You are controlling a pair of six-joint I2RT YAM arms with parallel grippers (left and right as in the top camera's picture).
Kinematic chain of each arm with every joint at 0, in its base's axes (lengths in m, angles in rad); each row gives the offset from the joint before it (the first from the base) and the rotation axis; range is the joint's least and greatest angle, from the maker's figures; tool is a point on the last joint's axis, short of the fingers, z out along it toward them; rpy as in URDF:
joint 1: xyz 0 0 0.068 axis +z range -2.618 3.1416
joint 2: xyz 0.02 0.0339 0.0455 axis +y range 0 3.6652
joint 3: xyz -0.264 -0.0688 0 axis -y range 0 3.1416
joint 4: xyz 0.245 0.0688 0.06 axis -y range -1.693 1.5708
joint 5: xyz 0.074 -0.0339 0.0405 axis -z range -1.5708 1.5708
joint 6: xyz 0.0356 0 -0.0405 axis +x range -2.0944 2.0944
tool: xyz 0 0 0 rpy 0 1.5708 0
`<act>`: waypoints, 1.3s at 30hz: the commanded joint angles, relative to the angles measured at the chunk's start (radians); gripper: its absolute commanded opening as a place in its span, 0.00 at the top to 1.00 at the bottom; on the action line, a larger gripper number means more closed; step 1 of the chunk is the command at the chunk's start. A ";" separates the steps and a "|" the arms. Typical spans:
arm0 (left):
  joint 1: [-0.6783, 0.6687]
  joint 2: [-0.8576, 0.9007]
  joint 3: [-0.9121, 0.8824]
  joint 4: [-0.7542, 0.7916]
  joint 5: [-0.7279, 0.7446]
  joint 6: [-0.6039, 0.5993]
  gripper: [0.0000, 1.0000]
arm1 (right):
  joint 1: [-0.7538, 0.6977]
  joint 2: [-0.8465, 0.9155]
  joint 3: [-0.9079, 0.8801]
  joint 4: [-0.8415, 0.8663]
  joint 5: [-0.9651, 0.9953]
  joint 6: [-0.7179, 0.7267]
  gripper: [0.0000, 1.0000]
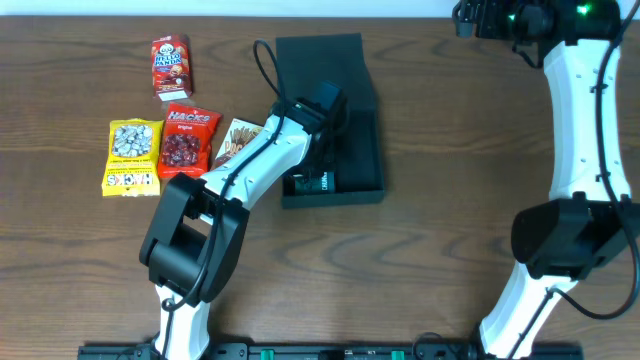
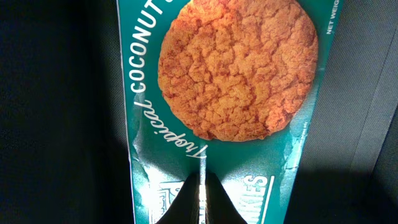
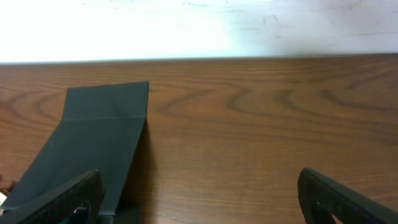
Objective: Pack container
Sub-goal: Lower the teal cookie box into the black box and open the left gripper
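Observation:
The container [image 1: 362,150] is a dark, shallow square box lying open mid-table, its flap lid [image 1: 318,55] folded back toward the far edge. My left gripper [image 1: 320,150] reaches down into it. In the left wrist view it [image 2: 200,182] is shut, its fingers on the printed face of a teal coconut cookie packet [image 2: 236,81] that lies over the box's dark floor [image 2: 56,124]. The packet's end [image 1: 316,184] shows by the box's near wall. My right gripper [image 3: 199,193] stands open over bare table at the far right, beside the lid [image 3: 99,137], holding nothing.
Left of the box lie several snack packets: a red one [image 1: 171,67], a yellow one [image 1: 132,157], a red Hacks bag [image 1: 187,140] and a beige packet [image 1: 238,140] under the left arm. The table's far edge [image 3: 249,59] meets a white wall.

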 commanded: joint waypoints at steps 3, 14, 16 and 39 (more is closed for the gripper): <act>0.004 -0.036 0.092 -0.008 -0.008 0.034 0.94 | 0.008 -0.001 -0.002 -0.001 -0.001 -0.008 0.01; -0.065 0.016 0.105 0.059 0.082 0.083 0.94 | 0.008 -0.001 -0.002 0.004 0.000 -0.008 0.01; -0.070 0.038 0.105 0.068 0.082 0.097 0.94 | 0.008 -0.001 -0.002 0.010 0.000 -0.008 0.01; -0.066 0.110 0.130 0.027 -0.075 0.055 0.94 | 0.008 -0.001 -0.002 0.014 0.000 -0.008 0.01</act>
